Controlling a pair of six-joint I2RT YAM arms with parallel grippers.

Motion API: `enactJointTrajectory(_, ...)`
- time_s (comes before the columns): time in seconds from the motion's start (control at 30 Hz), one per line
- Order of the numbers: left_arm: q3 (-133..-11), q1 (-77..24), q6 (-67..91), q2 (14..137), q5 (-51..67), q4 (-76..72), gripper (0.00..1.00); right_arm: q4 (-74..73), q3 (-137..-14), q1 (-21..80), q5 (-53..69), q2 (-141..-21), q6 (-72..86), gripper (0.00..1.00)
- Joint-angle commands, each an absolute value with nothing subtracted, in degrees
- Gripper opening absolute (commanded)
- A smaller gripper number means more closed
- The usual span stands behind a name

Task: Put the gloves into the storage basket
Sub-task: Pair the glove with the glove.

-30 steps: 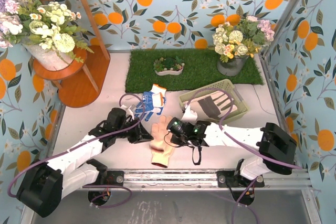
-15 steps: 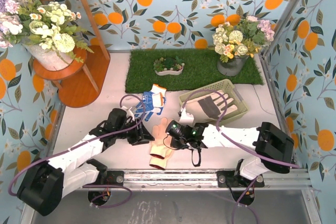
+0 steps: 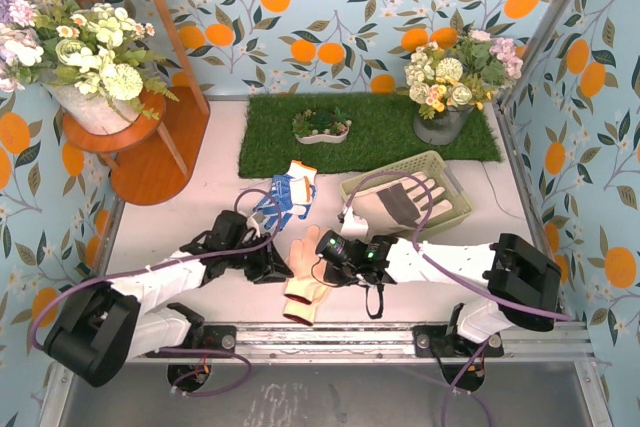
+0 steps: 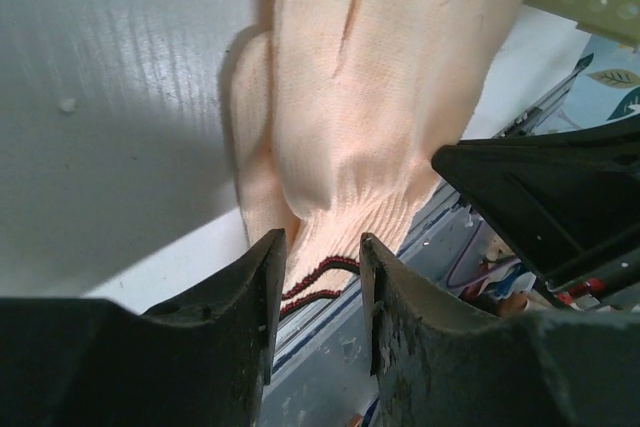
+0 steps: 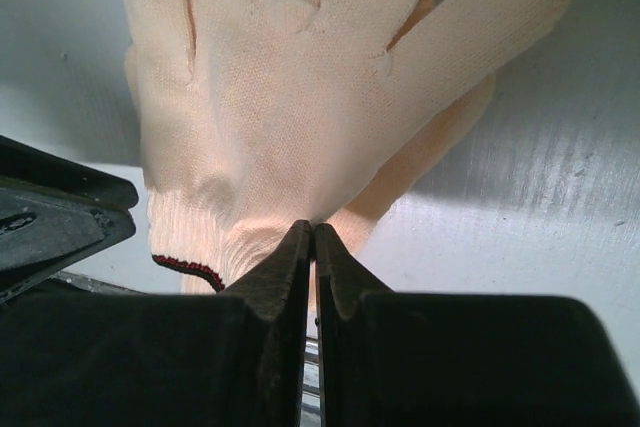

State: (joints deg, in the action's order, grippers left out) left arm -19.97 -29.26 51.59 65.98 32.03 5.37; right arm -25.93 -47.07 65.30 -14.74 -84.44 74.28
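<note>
Status: task in progress. Judged from present positions, one glove of four is stowed.

1. Table (image 3: 215, 162): white surface filling the centre of the top view. Three gloves lie on it outside the basket.
2. Mat (image 3: 370, 132): green strip at upper centre. It holds no gloves.
3. Basket (image 3: 436, 158): right of centre in the top view, just below the mat. It holds one item, the grey glove (image 3: 402, 202), lying flat inside the walls. This part is judged complete.
4. Peach gloves (image 3: 305, 277): lower centre of the top view, between the two gripper heads and apart from the basket. Both wrist views show two layers, one over the other, with the cuffs toward the bottom of the frame. Not yet stowed.
5. Blue glove (image 3: 284, 197): on the table, left of the basket and apart from it, above the peach gloves. No gripper touches it. Not yet stowed.
6. Left gripper (image 4: 320, 247): jaws parted with a clear gap. At the bottom centre of its wrist view the red-trimmed cuff sits in line with that gap. The jaws are not clamped on it.
7. Right gripper (image 5: 312, 229): jaws pressed together, tips at the cuff edge at the bottom centre of its wrist view. Whether fabric is caught between them cannot be told.

Remaining work, as judged: secure the peach gloves, carry them up and right to the basket, release, then repeat for the blue glove
</note>
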Motion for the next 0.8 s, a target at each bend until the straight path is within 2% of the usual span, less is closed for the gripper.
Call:
enactJointTrajectory(0.0,-19.9,-29.1,50.0,67.5,33.6,0.2,0.39,-23.8,-46.8,65.7,-14.9,-82.5,74.2,0.00)
enactJointTrajectory(0.1,-19.5,-29.1,50.3,67.8,34.1,-0.9,0.38,-23.7,-46.8,65.7,-14.9,-82.6,74.1,0.00)
enactJointTrajectory(0.2,-19.2,-29.1,50.5,68.3,34.1,-1.5,0.32,-23.6,-46.7,65.7,-14.9,-82.6,74.2,0.00)
enactJointTrajectory(0.53,-19.2,-29.2,50.9,71.6,35.6,-5.2,0.31,-22.8,-46.6,65.7,-14.9,-82.8,74.3,0.00)
enactJointTrajectory(0.6,-19.2,-29.2,50.8,72.0,35.7,-5.4,0.26,-22.8,-46.6,65.7,-14.9,-82.7,74.4,0.00)
enactJointTrajectory(0.77,-19.3,-29.2,51.5,71.1,37.1,-5.4,0.04,-23.2,-46.6,65.8,-14.6,-81.7,74.0,0.00)
